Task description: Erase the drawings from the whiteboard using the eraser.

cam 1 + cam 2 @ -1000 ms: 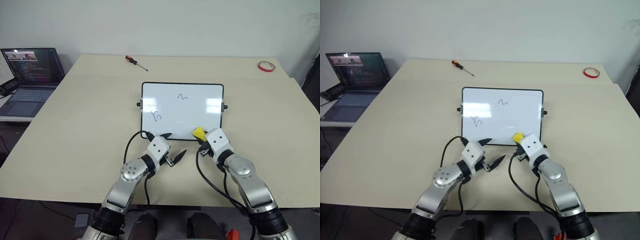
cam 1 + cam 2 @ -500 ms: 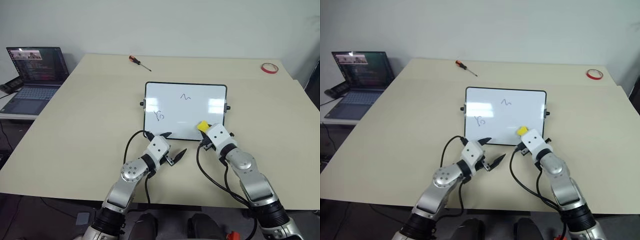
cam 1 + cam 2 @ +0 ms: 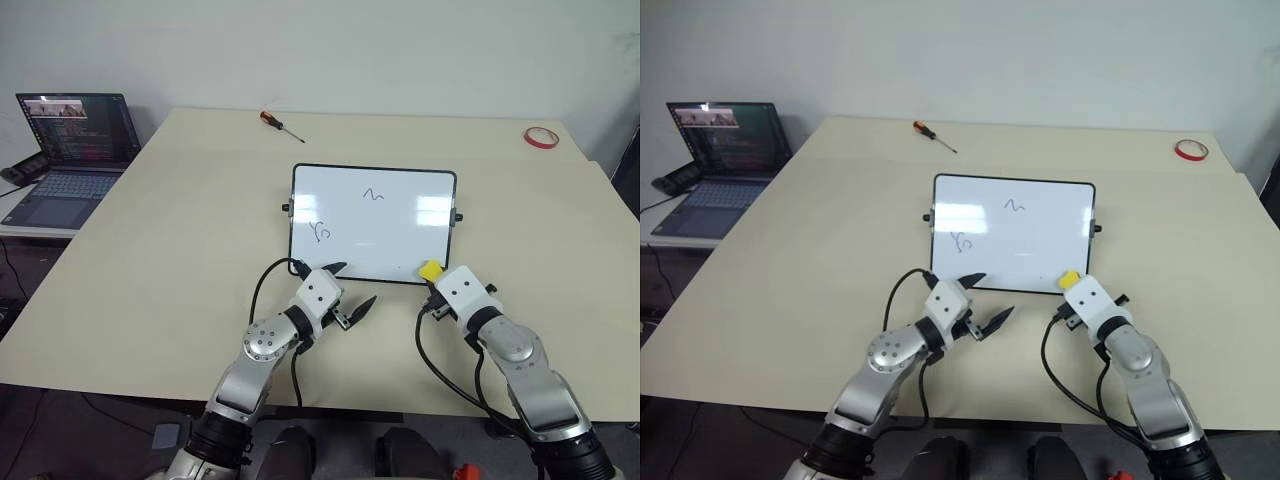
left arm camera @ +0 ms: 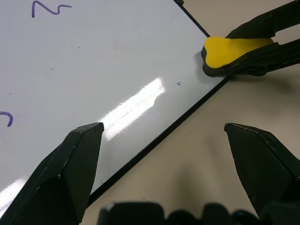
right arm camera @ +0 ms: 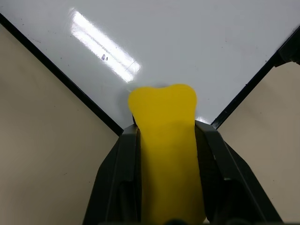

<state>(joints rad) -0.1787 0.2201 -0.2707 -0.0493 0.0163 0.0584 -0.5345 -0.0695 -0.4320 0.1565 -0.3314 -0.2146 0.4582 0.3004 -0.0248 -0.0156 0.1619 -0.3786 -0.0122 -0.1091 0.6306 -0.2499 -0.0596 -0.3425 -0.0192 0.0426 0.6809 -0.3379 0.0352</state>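
Rectangular glossy white whiteboard with thin black frame (image 3: 400, 190) is lying flat mid-way across the wide beige bench (image 3: 150, 250), small black knobs on both short sides. Two thin dark marker drawings are showing on it: one wavy squiggle (image 3: 373, 195) in the far middle, one curly squiggle (image 3: 321, 232) near the board's left edge. Right tool (image 3: 436, 275) is gripping the small bright yellow eraser with dark underside (image 3: 431, 269), fingers clamped on both its sides; in the right wrist view the eraser (image 5: 165, 140) is sitting over the board's near right corner, tip on the white surface just inside the frame. A tiny dark speck (image 4: 178, 84) is sitting on the white near the eraser. Left tool (image 3: 349, 290) is standing open, fingers spread wide, hovering at the board's near edge towards its left corner, holding nothing; one fingertip (image 4: 86, 140) is lying over the white surface, the other over bare bench. Red-handled screwdriver (image 3: 274, 123) is lying at the far edge of the bench, red tape ring (image 3: 538, 136) at the far right corner, both well apart from the board. Open laptop with lit screen (image 3: 70, 135) is sitting on a separate surface off the bench's left side.
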